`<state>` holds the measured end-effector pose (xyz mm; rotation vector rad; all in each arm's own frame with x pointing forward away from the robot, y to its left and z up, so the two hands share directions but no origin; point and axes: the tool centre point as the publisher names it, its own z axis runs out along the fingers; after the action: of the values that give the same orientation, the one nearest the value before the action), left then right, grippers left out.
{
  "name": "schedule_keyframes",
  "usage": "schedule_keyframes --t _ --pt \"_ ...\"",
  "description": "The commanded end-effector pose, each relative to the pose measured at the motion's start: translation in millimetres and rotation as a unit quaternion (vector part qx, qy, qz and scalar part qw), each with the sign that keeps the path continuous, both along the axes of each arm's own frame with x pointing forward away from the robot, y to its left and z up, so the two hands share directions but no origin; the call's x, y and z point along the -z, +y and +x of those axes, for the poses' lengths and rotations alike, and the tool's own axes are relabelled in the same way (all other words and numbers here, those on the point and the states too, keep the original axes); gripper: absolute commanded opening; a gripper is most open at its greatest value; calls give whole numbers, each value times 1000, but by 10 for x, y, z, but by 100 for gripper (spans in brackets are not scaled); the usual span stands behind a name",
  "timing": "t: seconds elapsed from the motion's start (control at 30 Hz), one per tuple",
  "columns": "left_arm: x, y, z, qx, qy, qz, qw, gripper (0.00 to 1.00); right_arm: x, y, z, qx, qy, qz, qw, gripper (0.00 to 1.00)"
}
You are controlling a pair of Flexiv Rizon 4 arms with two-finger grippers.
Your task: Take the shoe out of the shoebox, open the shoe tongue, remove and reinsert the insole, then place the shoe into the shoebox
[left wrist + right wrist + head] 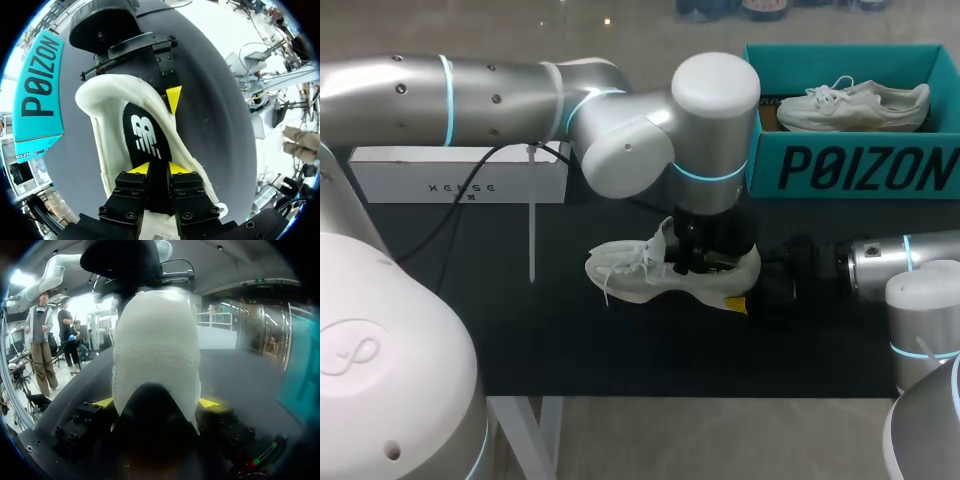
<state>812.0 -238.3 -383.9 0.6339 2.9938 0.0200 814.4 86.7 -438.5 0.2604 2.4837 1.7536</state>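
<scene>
Teal shoebox (850, 165) w/ big dark lettering sits far right on table (520, 320); white shoe (640, 270) lies mid-table, heel clamped by R gripper (157, 407), prob. to steady it, while L gripper (157, 170), fingers narrow, apparently pinches logo-printed black insole (145, 135) inside.

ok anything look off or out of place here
Nothing spilled or damaged. The one untidy bit: the shoe's laces trail loose on the table by the toe. Otherwise the right gripper holds the heel, the left gripper is down at the insole, and the other shoe lies in the box.
</scene>
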Motion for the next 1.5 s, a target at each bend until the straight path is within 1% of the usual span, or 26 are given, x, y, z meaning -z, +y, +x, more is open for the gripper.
schedule_keyframes --t 0.03,0.17,0.2,0.23,0.27,0.47,0.6,0.7,1.0,1.2,1.33,1.5 --pt "123 -33 29 0 6 2 1000 24 54 16 -6 1 1 -1 1000 0" --pt "222 -54 -13 6 8 0 1000 29 54 16 -6 1 1 -1 1000 0" --pt "245 -61 -36 11 4 -1 1000 21 54 16 -6 1 1 -1 1000 0" --pt "271 -68 -54 12 1 2 1000 5 54 16 -6 1 1 -1 1000 0" --pt "301 -74 -71 16 0 2 1000 0 54 16 -6 1 1 -1 1000 0" --pt "436 -47 -105 13 -21 10 1000 0 54 16 -6 1 1 -1 1000 0" --pt "436 7 -59 -2 -47 0 999 0 54 16 -6 1 1 -1 1000 0" --pt "378 49 3 -9 -66 -13 998 0 54 16 -6 1 1 -1 1000 0" --pt "243 82 108 -22 -102 -19 994 0 54 16 -6 1 1 -1 1000 0" --pt "107 55 91 -21 -114 -29 993 0 54 16 -6 1 1 -1 1000 0" --pt "5 38 47 -21 -122 -34 992 0 54 16 -6 1 1 -1 1000 0" --pt "-156 72 -17 -23 -130 -41 990 0 54 16 -6 1 1 -1 1000 0"
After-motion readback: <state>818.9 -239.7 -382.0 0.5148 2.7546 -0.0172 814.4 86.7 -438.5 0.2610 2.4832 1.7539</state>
